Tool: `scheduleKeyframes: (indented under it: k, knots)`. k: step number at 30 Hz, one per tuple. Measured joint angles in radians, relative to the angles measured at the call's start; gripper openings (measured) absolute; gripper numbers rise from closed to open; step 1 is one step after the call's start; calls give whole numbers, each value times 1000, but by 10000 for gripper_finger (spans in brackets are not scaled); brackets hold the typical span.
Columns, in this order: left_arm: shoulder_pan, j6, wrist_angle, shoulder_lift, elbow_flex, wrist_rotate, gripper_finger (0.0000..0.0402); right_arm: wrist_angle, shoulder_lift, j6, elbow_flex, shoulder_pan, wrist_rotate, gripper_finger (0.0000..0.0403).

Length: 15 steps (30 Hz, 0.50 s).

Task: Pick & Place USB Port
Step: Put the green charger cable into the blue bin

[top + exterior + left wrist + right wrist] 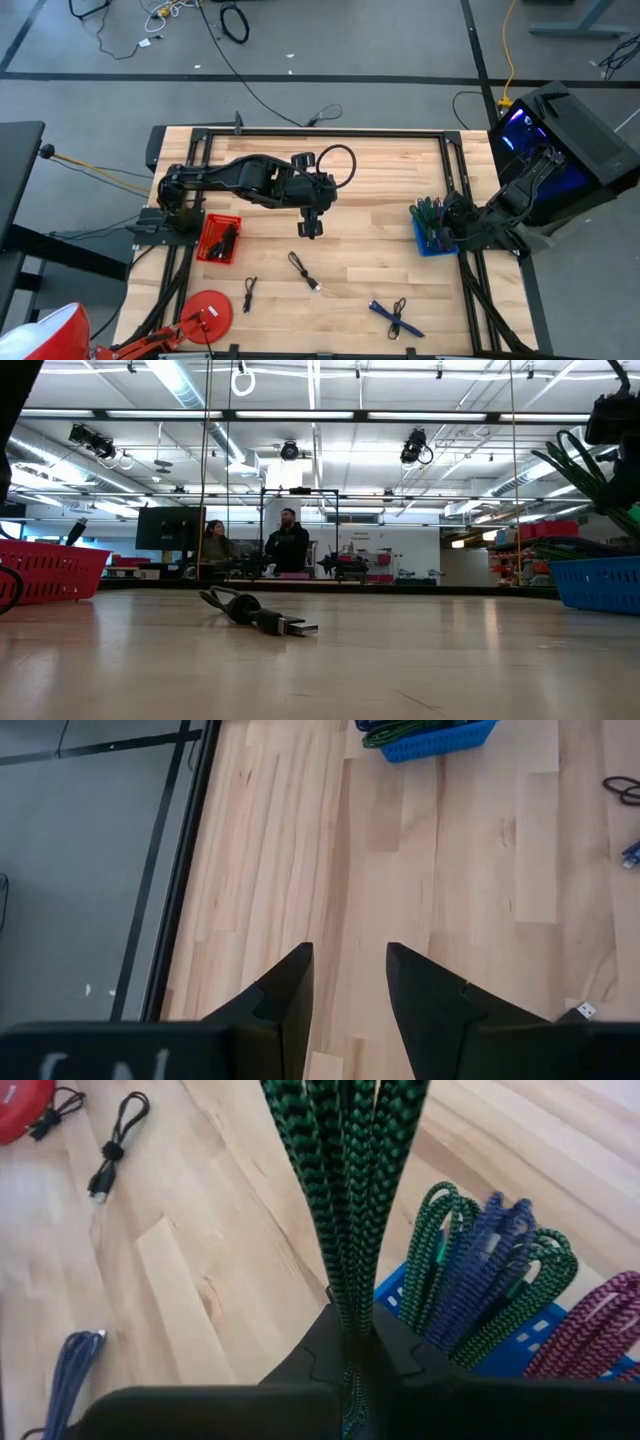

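A black USB cable (303,272) lies loosely coiled on the wooden table, its metal plug (300,627) resting on the boards. My left gripper (310,228) hangs above the table's middle, just far of that cable, open with nothing between its fingers (290,985). My right gripper (447,222) is at the blue bin (430,243) on the right, shut on a green-and-black braided cable (345,1190). The bin holds more green, blue and purple braided cables (500,1270). My right gripper pinches several strands of the green-and-black braided cable (350,1305) side by side between its two fingers. The fingers slant down and the strands run on along them, fanning out past the tips. The strands' far end is out of frame.
A red basket (219,238) with dark cables stands at the left beside a red round dish (207,310). More loose cables lie near the front edge: a black one (249,293), a blue one (385,312) and a black one (400,318). People stand in the room beyond (288,540).
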Motion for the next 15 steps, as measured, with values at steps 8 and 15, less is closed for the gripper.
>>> scheduleKeyframes:
  k: [8, 15]
  knots:
    - [0, -1, 0, 0, 0, 0, 133, 12, -50, -47, 1, 0, -42, 10]
    - [0, -1, 2, 0, 0, 0, 133, 40, -108, -153, 1, -1, -122, 10]
